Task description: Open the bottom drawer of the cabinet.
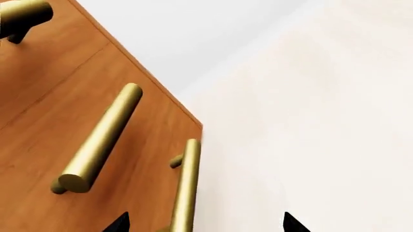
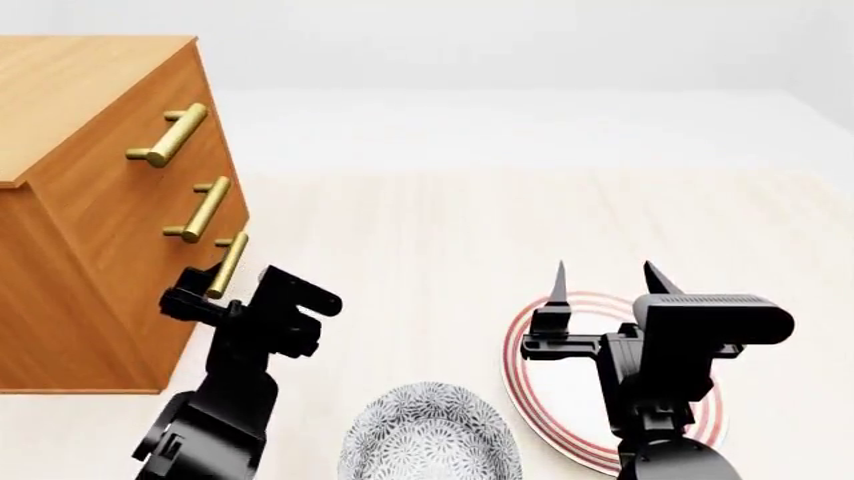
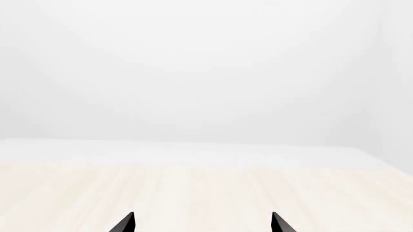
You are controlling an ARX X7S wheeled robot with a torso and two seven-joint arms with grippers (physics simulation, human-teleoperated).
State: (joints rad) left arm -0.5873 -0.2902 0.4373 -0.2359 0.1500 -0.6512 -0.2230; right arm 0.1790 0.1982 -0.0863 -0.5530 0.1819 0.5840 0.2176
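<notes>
Both arms are showing matte black, blocky housings; the right gripper is showing thin, pointed black fingers.

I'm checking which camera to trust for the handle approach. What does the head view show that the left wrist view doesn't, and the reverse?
Only the head view shows the plate, the patterned bowl, both arms, the open right gripper and the cabinet's top. Only the left wrist view shows the left gripper fingertips spread either side of the bottom drawer's handle. Both share the cabinet front, its three brass handles and the pale surface.
</notes>
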